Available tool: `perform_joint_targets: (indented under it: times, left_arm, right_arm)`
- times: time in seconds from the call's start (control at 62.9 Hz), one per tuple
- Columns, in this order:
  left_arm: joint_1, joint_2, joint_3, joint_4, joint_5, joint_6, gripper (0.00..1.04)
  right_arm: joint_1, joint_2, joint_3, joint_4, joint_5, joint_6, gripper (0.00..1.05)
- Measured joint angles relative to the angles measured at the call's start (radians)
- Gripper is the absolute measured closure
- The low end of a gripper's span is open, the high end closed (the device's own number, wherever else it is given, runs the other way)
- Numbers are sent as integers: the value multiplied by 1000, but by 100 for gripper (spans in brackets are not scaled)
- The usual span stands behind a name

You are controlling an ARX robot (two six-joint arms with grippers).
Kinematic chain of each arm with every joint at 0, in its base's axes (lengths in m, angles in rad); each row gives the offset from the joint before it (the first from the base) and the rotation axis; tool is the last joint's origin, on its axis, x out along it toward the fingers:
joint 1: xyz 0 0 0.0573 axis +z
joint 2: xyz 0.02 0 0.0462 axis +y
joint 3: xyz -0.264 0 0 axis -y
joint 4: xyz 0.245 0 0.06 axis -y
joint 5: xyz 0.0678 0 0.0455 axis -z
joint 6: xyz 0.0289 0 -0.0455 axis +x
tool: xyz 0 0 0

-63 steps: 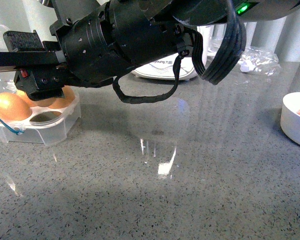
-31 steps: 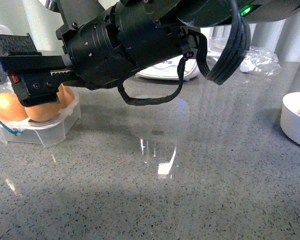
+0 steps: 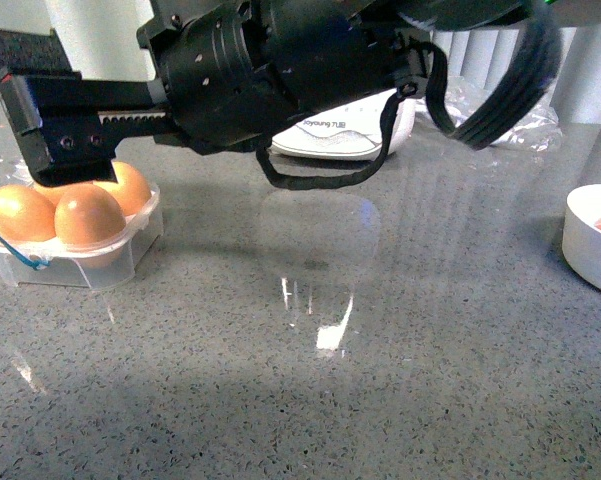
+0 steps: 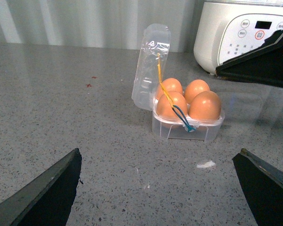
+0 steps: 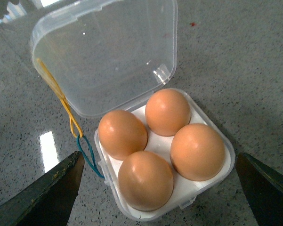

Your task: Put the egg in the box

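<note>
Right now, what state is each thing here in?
egg box: all four cells filled
lid: open
four eggs: whole, seated in cells
left gripper: open, empty
right gripper: open, empty
white bowl: holds something orange, mostly cropped

The box (image 3: 100, 262) stands at the left side of the counter (image 3: 380, 380). The egg (image 3: 88, 215) sits in its front right cell, and three other eggs (image 3: 18, 212) fill the remaining cells. The lid (image 5: 108, 52) stands open at one side of the box. A cooker (image 3: 350, 138) stands further back, and a bowl (image 3: 585, 250) is at the far right.
</note>
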Motion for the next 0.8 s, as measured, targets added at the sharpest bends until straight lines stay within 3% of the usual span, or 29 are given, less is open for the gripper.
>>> perform_joint_targets:
  times: [0.207, 0.445, 0.572, 0.795]
  left_arm:
    - [0, 0, 0, 0, 0, 0, 7]
    - [0, 0, 0, 0, 0, 0, 7]
    - [0, 0, 0, 0, 0, 0, 7]
    - [0, 0, 0, 0, 0, 0, 7]
  right_arm:
    - [-82, -120, -124, 141, 80, 86, 7]
    - [-292, -395, -452, 308, 389, 111, 7]
    - [-413, -559, -645, 396, 566, 5, 7]
    - [-622, -792, -872, 516, 635, -227, 7]
